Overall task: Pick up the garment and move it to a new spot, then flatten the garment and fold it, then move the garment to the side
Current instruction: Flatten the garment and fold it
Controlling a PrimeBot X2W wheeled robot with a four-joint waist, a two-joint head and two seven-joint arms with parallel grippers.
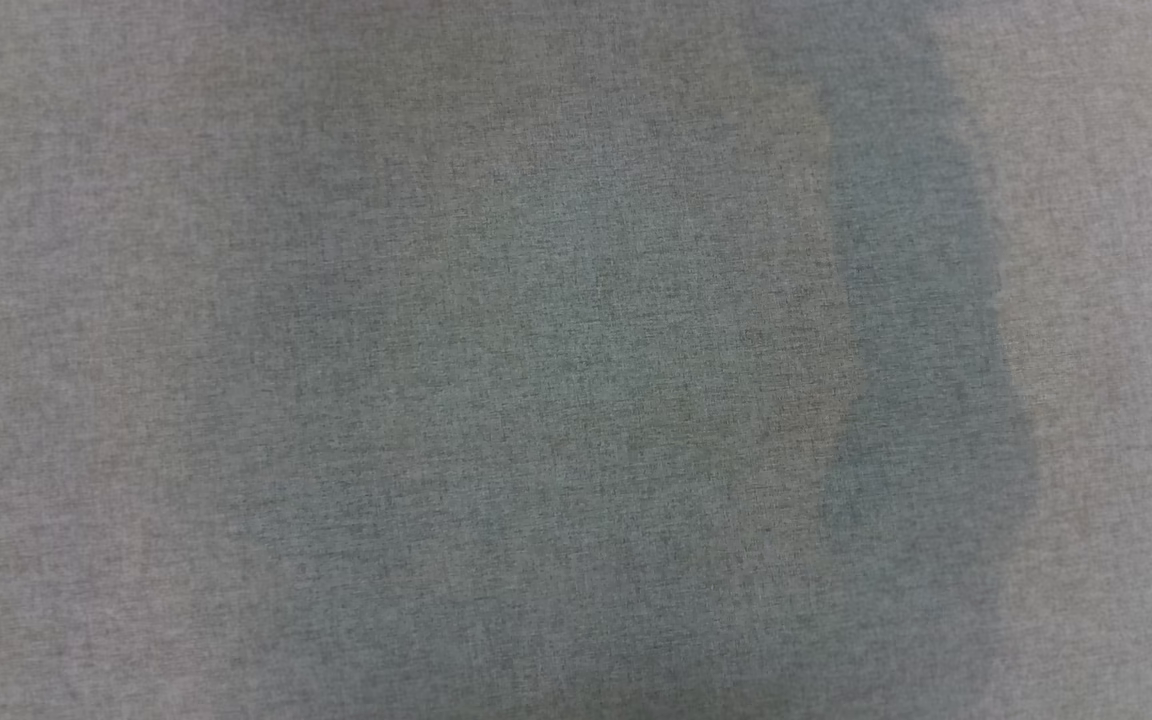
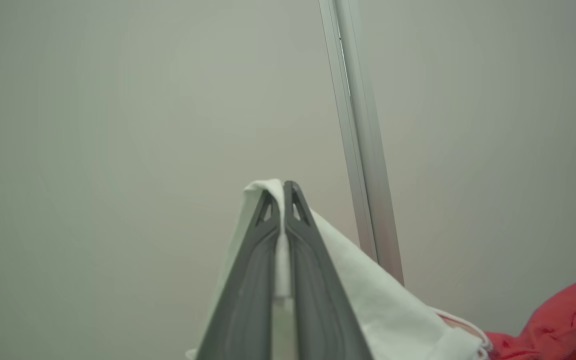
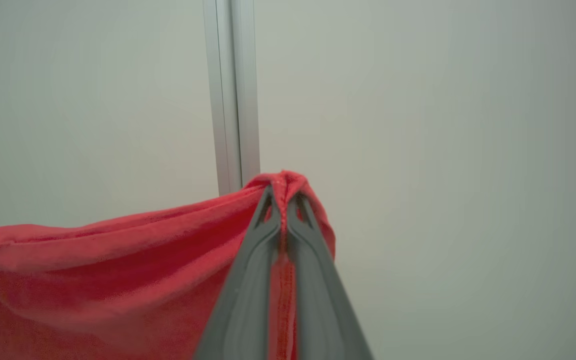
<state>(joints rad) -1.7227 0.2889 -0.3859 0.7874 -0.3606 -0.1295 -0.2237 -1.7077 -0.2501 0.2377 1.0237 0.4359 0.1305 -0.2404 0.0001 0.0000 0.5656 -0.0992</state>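
Observation:
The garment is red with a white part. In the right wrist view my right gripper [image 3: 284, 200] is shut on a bunched red edge of the garment [image 3: 98, 270], which stretches away to the left and sags. In the left wrist view my left gripper [image 2: 282, 192] is shut on a white fold of the garment [image 2: 368, 285], and the red cloth [image 2: 563, 320] shows at the lower right. Both grippers are lifted with a pale wall behind them.
A grey woven table surface [image 1: 576, 360] lies below the head camera, with a darker shadow band [image 1: 926, 330] on the right. A pale metal post [image 2: 363, 150] stands against the wall [image 3: 443, 150] behind the held cloth; the post [image 3: 233, 95] rises above the red edge.

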